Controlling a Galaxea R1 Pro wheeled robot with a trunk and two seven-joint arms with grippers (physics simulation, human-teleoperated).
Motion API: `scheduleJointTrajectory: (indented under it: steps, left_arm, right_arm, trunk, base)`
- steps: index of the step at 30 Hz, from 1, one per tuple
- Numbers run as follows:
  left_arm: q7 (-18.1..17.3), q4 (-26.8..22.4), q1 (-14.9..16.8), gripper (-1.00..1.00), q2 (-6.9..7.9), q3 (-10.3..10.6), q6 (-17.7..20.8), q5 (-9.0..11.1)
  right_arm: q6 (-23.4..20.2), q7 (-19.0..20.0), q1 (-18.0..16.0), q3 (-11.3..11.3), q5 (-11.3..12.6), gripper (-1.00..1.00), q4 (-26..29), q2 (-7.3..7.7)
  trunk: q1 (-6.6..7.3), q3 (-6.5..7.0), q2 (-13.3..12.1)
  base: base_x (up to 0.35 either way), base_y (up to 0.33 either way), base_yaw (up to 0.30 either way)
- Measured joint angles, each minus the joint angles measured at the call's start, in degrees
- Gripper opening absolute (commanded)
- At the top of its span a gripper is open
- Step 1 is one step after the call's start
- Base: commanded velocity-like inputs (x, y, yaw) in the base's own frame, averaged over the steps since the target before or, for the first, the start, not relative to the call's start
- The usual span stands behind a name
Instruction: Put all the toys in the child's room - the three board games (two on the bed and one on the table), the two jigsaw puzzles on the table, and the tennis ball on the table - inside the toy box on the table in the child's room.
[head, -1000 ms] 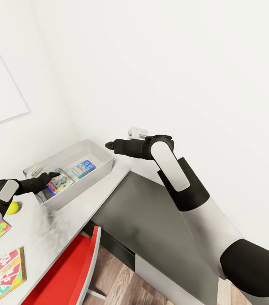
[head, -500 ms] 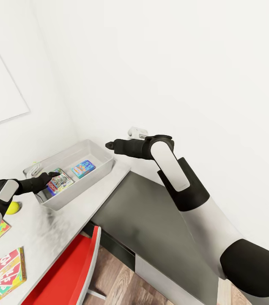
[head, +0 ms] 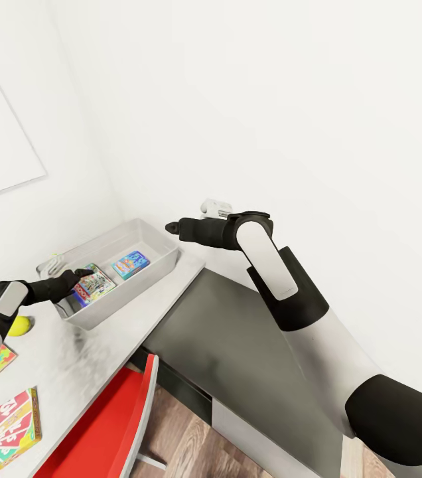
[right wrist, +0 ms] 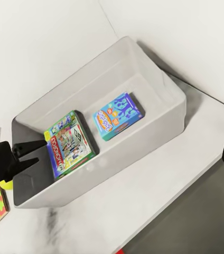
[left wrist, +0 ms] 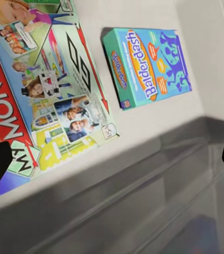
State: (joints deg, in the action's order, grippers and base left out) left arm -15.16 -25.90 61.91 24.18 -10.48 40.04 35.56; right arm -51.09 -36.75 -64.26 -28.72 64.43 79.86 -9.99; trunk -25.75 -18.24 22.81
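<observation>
Monopoly box [left wrist: 43, 100] lies flat in toy box [head: 161, 255], just beyond left gripper's [head: 81, 275] parted, empty fingers.

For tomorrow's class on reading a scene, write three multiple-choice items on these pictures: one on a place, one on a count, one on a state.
1. Where does the teal game box lie?
A. On the red chair
B. Inside the grey toy box
C. On the floor

2. How many game boxes lie inside the toy box?
A. Two
B. Four
C. None

3. What is the left claw doing?
A. Carrying the ball
B. Squeezing a puzzle
C. Open, holding nothing, at the toy box's near end

Answers:
1. B, since the right wrist view shows it flat on the toy box's floor.
2. A, as only the teal box and the Monopoly box lie there.
3. C, because the left wrist view shows its fingers spread wide apart with the Monopoly box lying free beyond them.
</observation>
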Motion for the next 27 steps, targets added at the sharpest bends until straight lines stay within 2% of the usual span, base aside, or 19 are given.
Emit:
scheduleJointTrajectory:
  steps: [7, 18, 27]
  left_arm:
    - [-0.27, -0.14, 0.00, 1.00, 0.14, -0.12, 0.07, 0.49]
    - [-6.58, -1.48, 0.00, 1.00, 0.32, -0.51, 0.31, 0.56]
    - [-7.47, -1.53, 0.00, 1.00, 1.01, -0.67, 0.41, 0.70]
  right_arm:
    - [0.00, 0.00, 0.00, 0.00, 0.05, 1.00, 0.00, 0.00]
    - [0.00, 0.00, 0.00, 0.00, -0.02, 1.00, 0.04, 0.00]
    - [0.00, 0.00, 0.00, 0.00, -0.02, 1.00, 0.06, 0.00]
  trunk:
    - [0.00, 0.00, 0.00]
    - [0.00, 0.00, 0.00]
    - [0.00, 0.00, 0.00]
  base:
    - [0.000, 0.000, 0.000]
    - [0.000, 0.000, 0.000]
    - [0.000, 0.000, 0.000]
